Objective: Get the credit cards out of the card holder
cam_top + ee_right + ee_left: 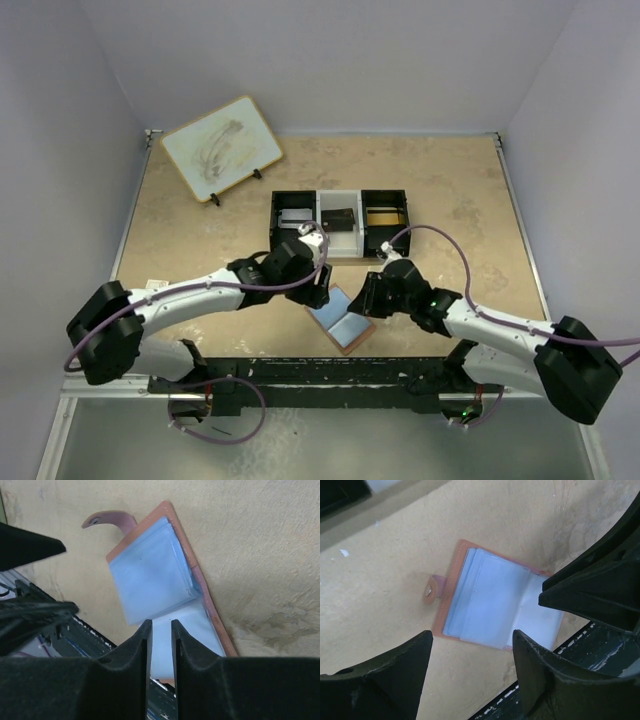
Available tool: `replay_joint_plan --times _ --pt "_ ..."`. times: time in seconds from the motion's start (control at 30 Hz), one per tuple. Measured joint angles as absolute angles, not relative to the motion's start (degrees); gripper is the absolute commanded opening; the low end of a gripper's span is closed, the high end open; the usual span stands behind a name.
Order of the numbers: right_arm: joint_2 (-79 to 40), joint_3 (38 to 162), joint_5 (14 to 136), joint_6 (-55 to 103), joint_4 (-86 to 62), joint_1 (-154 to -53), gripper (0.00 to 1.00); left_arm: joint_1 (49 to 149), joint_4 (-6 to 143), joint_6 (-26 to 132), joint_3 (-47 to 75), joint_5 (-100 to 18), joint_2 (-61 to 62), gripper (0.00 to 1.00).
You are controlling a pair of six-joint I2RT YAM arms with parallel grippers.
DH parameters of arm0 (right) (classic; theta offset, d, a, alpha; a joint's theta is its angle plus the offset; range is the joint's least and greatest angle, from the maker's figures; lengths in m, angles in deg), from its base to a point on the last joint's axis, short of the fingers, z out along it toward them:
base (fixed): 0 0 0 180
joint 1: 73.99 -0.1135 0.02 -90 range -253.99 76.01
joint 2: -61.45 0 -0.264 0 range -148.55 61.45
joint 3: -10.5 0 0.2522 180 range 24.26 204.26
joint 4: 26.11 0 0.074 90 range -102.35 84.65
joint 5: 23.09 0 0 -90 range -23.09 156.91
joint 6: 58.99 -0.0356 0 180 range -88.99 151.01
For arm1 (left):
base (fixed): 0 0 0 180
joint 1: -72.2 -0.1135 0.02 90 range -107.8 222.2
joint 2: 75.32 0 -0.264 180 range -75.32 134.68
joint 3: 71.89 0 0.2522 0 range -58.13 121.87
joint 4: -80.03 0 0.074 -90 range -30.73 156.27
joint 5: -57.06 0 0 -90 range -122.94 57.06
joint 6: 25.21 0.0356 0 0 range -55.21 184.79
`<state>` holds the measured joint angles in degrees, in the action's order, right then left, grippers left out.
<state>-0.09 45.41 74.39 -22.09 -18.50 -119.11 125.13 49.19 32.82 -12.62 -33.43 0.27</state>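
Observation:
The reddish-brown card holder (340, 318) lies open on the table near the front edge, its pale blue sleeves up and its snap strap out to one side. It also shows in the left wrist view (490, 605) and the right wrist view (150, 575). I cannot tell whether cards sit in the sleeves. My left gripper (318, 292) (472, 632) hovers open and empty over the holder's left edge. My right gripper (368, 296) (161, 622) is nearly shut with a narrow empty gap, its tips at the holder's right page. A grey card (295, 218) and a dark card (340, 217) lie in the tray.
The black-white-black tray (340, 251) stands just behind both grippers, with a yellowish item (384, 215) in its right compartment. A white-and-tan board (221, 148) leans at the back left. The black front rail (560, 680) runs close by the holder.

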Motion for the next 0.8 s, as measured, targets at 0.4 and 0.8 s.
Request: replay_joint_plan --times 0.4,0.8 --pt "-5.3 42.3 75.1 -24.5 -22.6 -119.1 0.21 132.6 55.7 30.8 -12.4 -26.6 13.8 0.67" --pt "-12.6 42.3 77.1 -26.5 -31.7 -119.1 0.21 135.7 54.6 31.6 -8.7 -20.3 18.1 0.43"
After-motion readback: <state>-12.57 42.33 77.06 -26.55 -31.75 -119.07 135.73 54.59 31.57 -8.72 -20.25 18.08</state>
